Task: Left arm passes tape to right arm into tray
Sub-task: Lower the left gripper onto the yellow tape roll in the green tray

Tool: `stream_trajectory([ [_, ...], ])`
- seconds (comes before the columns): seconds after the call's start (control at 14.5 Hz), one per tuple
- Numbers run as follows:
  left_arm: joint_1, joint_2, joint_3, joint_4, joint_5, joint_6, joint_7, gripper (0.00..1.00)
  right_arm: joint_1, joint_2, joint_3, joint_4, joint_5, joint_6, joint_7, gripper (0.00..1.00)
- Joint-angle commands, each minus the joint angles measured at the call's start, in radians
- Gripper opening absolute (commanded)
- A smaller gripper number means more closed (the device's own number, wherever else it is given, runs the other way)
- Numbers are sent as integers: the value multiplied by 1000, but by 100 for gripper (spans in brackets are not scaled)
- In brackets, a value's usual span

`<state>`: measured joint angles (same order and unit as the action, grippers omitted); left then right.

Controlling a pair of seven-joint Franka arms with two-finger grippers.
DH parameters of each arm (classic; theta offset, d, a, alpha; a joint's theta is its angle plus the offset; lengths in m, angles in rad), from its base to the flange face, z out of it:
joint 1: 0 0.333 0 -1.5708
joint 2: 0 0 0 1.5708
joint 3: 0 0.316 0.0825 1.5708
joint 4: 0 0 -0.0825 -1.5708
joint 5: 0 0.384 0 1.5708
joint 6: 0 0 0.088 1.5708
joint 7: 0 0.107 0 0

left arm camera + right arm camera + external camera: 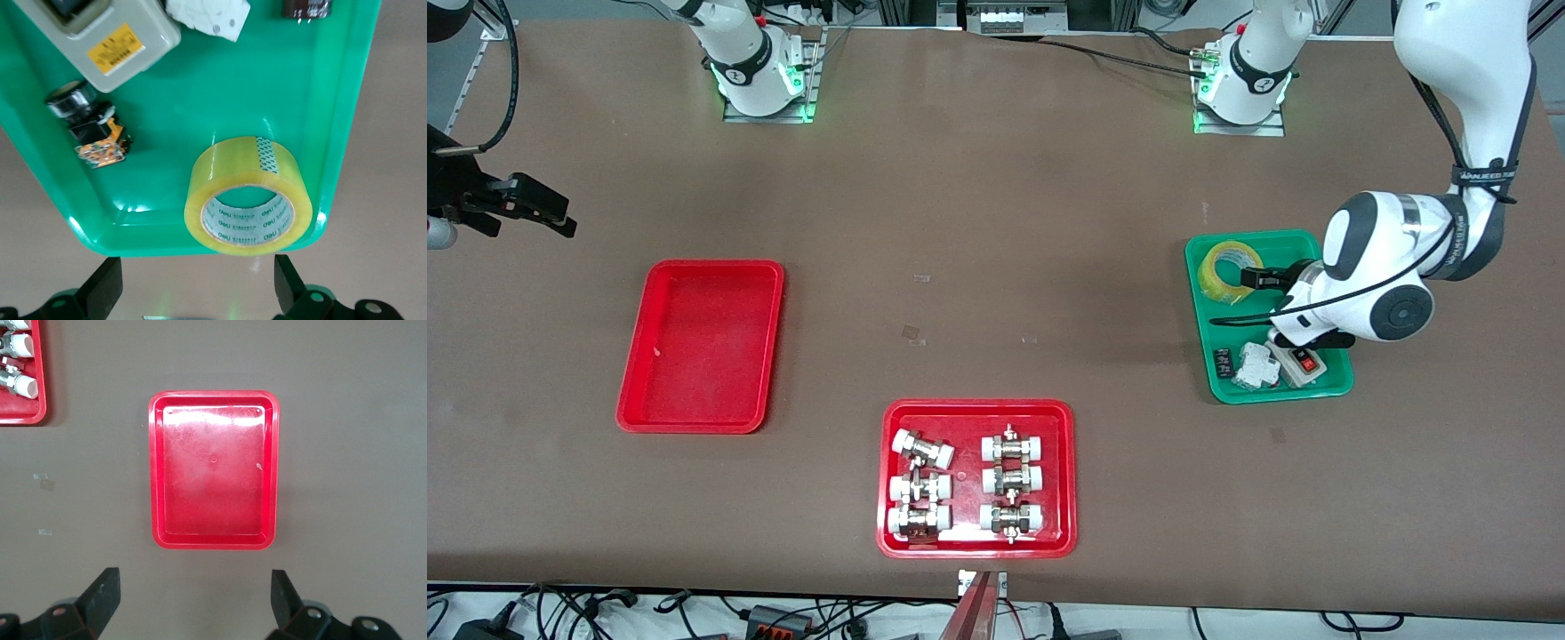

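Watching from my station, I saw the left gripper [1258,277] hanging low over the green tray [1325,380] at the left arm's end of the table, its jaws spread wide and closed on nothing; in the left wrist view the two dark fingertips [101,287] stood well apart, short of the tape [248,195] and not touching it; the tape, a translucent yellow roll with a white printed core, lay in the corner of the green tray farthest from the front camera, tilted against the rim; nothing had lifted it; beside it in the same tray sat a grey switch box [1302,363] with a red button, a white plastic part [1256,364] and a few small dark components [1224,364]; the right gripper [529,206] waited in the air at the right arm's end of the table, off to the side of the plain red tray [702,345] rather than over it; its wrist camera looked down on that tray [213,469], and its fingertips [100,597] were likewise fully apart and held nothing; the plain red tray held no object; nearer the front camera, around mid-table, the wider red tray [976,414] carried six metal-and-white pipe fittings [1009,483] in two rows
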<state>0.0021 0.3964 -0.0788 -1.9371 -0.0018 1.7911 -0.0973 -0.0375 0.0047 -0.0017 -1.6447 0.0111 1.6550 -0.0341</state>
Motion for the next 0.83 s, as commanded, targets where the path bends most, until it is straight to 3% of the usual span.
stream_trajectory([
  [0.0,7,36,-4,-10,5,30,8,100,-4,-8,2,-3,3,-9,-1,100],
  [0.76,45,136,2,0,5,45,13,100,-4,-8,2,-3,3,-9,3,100],
])
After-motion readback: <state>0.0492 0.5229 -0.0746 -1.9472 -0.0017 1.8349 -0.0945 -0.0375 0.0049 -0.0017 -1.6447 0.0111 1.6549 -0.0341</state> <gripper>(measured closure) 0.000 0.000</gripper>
